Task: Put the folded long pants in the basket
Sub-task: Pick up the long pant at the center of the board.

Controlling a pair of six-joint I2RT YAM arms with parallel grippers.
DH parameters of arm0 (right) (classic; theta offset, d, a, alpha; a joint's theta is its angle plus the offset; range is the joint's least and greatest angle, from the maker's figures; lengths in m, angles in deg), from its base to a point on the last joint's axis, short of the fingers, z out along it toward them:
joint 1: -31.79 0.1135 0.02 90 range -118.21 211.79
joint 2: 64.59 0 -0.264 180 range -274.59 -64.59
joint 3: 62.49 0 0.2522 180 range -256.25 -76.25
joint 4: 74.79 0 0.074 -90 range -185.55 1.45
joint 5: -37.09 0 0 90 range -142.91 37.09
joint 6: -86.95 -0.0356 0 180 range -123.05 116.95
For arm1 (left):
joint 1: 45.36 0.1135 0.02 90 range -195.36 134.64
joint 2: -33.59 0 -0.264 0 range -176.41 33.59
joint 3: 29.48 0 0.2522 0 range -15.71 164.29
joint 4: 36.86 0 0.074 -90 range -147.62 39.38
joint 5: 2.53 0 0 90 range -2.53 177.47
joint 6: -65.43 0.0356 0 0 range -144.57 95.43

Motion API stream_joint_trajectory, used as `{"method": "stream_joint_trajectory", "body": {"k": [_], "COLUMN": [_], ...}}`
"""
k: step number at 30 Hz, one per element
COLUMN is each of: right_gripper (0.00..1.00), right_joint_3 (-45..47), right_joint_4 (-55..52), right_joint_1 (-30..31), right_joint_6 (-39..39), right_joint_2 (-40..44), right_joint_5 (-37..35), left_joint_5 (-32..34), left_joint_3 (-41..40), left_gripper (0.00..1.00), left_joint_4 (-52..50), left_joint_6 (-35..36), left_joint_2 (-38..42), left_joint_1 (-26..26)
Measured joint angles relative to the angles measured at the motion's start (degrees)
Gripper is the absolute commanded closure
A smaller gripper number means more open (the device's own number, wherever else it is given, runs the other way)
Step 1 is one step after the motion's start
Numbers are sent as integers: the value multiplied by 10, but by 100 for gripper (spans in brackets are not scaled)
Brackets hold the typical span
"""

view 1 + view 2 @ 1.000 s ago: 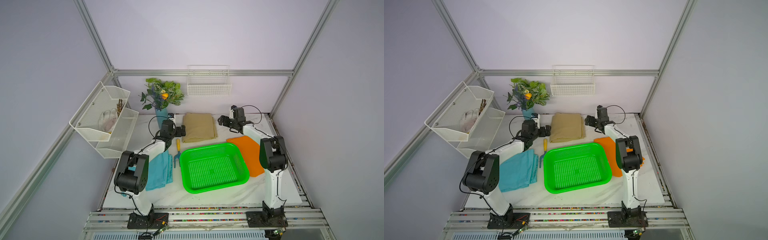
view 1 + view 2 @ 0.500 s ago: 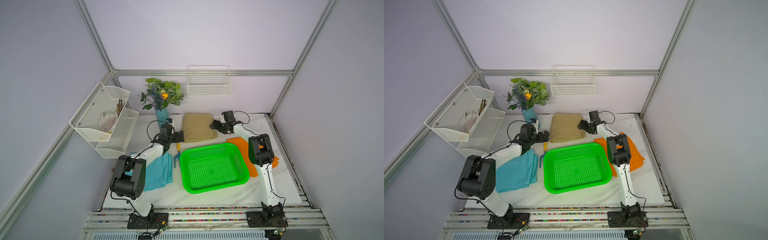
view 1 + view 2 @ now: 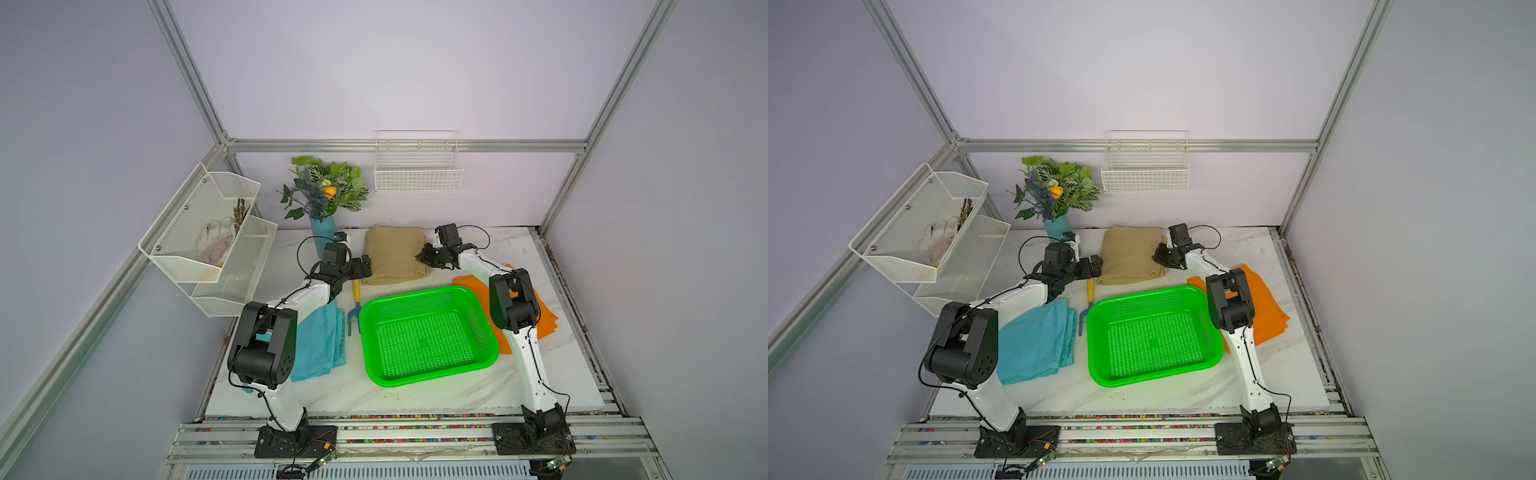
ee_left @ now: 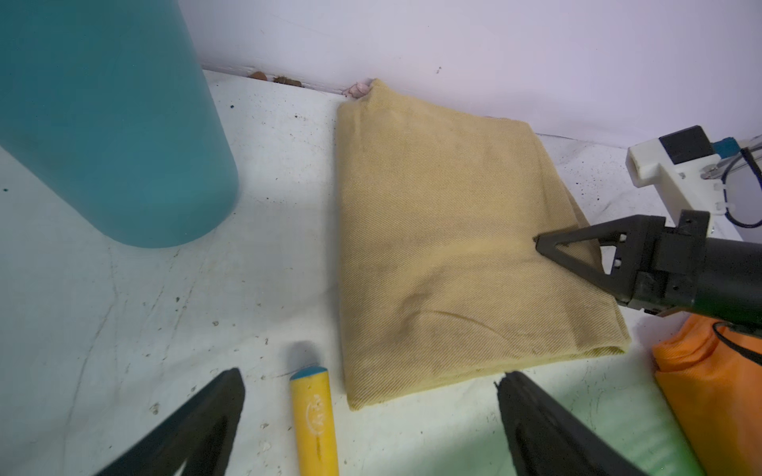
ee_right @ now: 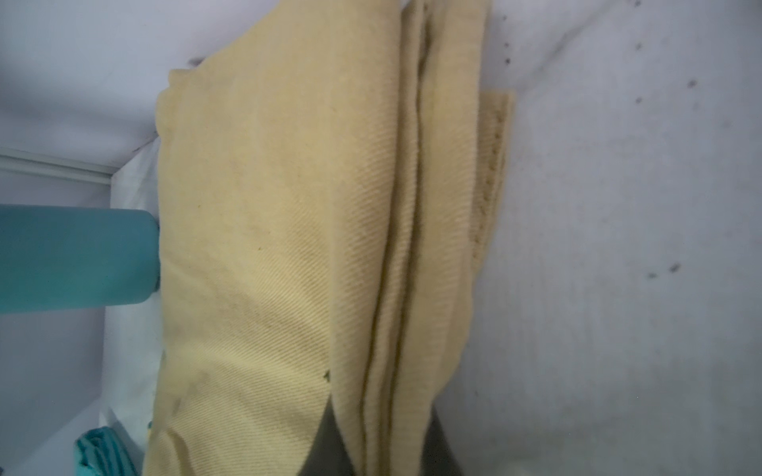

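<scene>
The right gripper is clamped on the right edge of the tan pants, which lie flat against the back wall, just behind the basket. The left gripper stands wide open at their left edge, above the fork, with the vase close by. Orange pants lie just right of the basket and teal pants lie to its left.
</scene>
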Motion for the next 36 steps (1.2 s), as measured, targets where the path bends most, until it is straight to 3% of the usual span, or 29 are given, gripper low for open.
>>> {"method": "stream_joint_trajectory", "body": {"k": [11, 17, 21, 28, 30, 32, 36], "right_gripper": [100, 100, 100, 100, 100, 100, 100], "right_joint_3": [175, 189, 191, 190, 189, 185, 173], "right_joint_4": [73, 90, 95, 97, 97, 97, 97], "right_joint_1": [-5, -10, -10, -11, -11, -11, -11], "right_joint_6": [-16, -22, -27, -32, -33, -33, -38], "right_joint_2": [101, 105, 105, 105, 104, 104, 103], "right_joint_5": [-9, 0, 4, 10, 10, 12, 14], "left_joint_5": [-50, -75, -81, -125, -136, -150, -157], "left_joint_3": [103, 157, 209, 281, 288, 288, 294], "left_gripper": [0, 0, 6, 47, 68, 99, 100], "left_joint_4": [11, 4, -13, -40, -44, -47, -54], "left_joint_6": [-80, -121, -132, -137, -142, -148, -170], "left_joint_2": [-143, -211, -248, -301, -307, -311, -311], "left_joint_1": [0, 0, 0, -7, -8, -8, -9]}}
